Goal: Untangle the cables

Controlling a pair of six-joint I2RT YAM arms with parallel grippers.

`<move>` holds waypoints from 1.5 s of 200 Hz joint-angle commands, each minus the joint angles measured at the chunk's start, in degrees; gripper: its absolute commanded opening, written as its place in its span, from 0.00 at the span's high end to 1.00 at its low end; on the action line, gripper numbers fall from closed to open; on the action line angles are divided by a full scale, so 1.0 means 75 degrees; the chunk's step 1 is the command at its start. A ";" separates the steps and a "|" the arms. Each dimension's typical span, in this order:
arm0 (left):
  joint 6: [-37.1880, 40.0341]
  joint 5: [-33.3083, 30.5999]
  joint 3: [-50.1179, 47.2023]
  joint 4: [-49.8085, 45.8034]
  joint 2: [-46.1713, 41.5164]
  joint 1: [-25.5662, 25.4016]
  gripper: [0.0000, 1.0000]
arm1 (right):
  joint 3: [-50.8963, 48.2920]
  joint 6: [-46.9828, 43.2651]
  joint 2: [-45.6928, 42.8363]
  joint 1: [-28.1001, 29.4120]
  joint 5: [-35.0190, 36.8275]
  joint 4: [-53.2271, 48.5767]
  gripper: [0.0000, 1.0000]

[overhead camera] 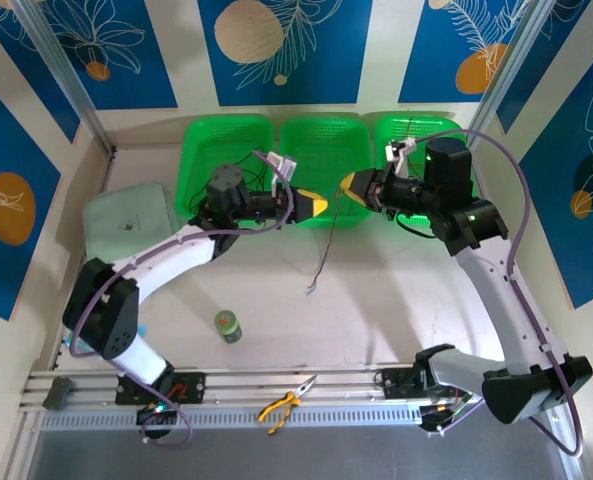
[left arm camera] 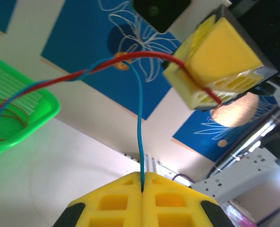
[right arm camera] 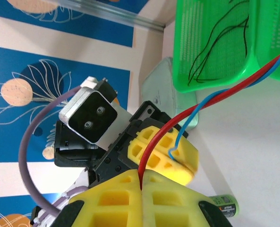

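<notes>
Blue cable is pinched in the closed left end effector, red cable in the closed right end effector; slow separation is advised.

- We see the left gripper at the bottom edge, with its yellow fingers pressed together on the blue cable.
- The blue cable rises straight up, then twists around the red cable.
- The red cable passes between the yellow fingers of the right gripper, upper right.
- Both cables trail left over the green basket.
</notes>
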 commanded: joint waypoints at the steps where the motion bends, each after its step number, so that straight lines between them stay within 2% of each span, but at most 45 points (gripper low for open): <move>1: 0.1430 -0.0642 0.0099 -0.2036 -0.0608 0.0222 1.00 | 0.0235 0.0014 -0.0339 -0.0382 -0.0149 -0.0038 1.00; 16: 0.1733 -0.0938 0.0075 -0.2729 -0.0798 0.0368 1.00 | 0.0353 0.0047 -0.0466 -0.0688 -0.0140 0.0036 1.00; 51: 0.1739 -0.1815 -0.0319 -0.3360 -0.1281 0.0628 1.00 | 0.0604 0.0185 -0.0798 -0.1549 -0.0004 0.0249 1.00; 92: 0.2878 -0.2969 0.0121 -0.5845 -0.2204 0.0967 1.00 | 0.1095 0.0240 -0.0940 -0.2666 -0.0098 0.0196 1.00; 109: 0.3219 -0.3159 0.0242 -0.6582 -0.2493 0.1264 1.00 | 0.1416 0.0276 -0.0876 -0.3085 -0.0258 0.0165 1.00; 150: 0.3216 -0.3383 0.0346 -0.7053 -0.2690 0.1463 1.00 | 0.2139 0.0341 -0.0614 -0.3764 -0.0410 0.0273 1.00; 176: 0.3566 -0.3885 0.0560 -0.7566 -0.2673 0.1563 1.00 | 0.2491 0.0477 -0.0445 -0.4061 -0.0529 0.0428 1.00; 219: 0.3654 -0.3661 0.0799 -0.7787 -0.2504 0.2142 1.00 | 0.3472 0.0662 -0.0029 -0.4288 -0.0702 0.0738 1.00; 300: 0.3839 -0.3306 0.0782 -0.7947 -0.2046 0.2993 1.00 | 0.4984 0.0832 0.0506 -0.4559 0.0116 0.1353 1.00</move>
